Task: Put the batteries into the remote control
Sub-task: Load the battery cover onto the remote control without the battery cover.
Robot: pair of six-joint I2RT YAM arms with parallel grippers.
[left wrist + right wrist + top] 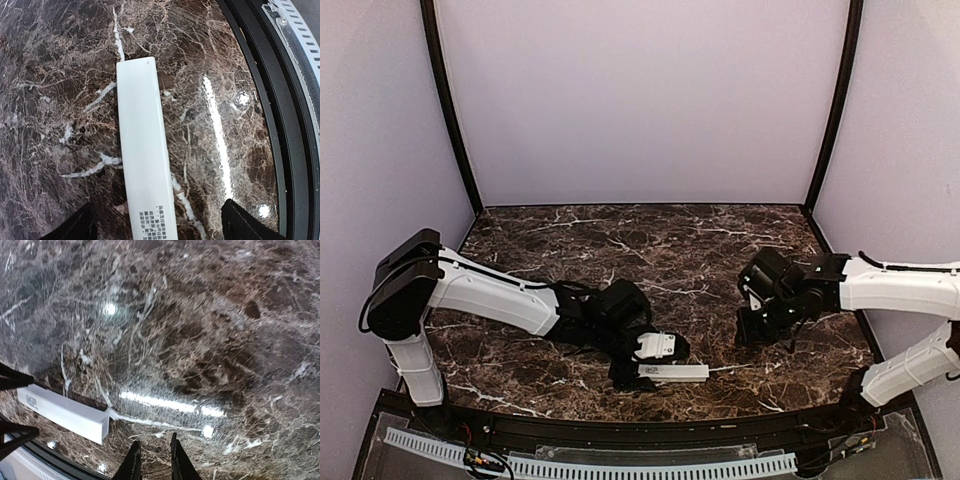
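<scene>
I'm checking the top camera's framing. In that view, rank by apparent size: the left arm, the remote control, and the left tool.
1. Left arm, by far the largest.
2. Left tool, mostly in plain view.
3. Remote control.

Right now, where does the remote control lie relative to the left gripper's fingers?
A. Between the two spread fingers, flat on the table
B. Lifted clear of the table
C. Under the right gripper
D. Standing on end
A: in the left wrist view the remote control lies flat on the marble table, with the left gripper straddling it, one dark finger on each side.
</scene>
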